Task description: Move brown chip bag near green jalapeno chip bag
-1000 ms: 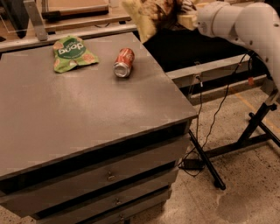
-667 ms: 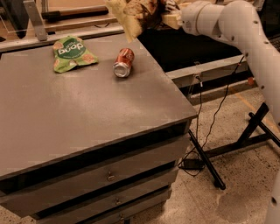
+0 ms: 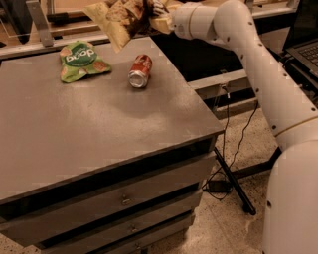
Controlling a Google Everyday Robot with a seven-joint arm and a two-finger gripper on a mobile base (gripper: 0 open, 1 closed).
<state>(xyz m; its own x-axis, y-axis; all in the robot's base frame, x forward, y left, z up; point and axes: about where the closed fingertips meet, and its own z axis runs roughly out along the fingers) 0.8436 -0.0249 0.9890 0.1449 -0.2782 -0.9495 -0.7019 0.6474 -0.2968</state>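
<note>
The brown chip bag [image 3: 119, 21], crinkly dark-brown and cream-yellow, hangs in the air above the far edge of the grey tabletop. My gripper [image 3: 155, 11] is shut on the bag's right end at the top of the view, at the end of my white arm coming in from the right. The green jalapeno chip bag [image 3: 79, 59] lies flat on the table at the back left, below and left of the held bag.
A red soda can [image 3: 140, 71] lies on its side right of the green bag. The grey table [image 3: 99, 129] has drawers under its front edge. A black stand and cables [image 3: 233, 178] are on the floor at the right.
My arm has carried the brown chip bag leftward, from beyond the table's right side to above its far edge, closer to the green bag. The green bag and can have not moved.
</note>
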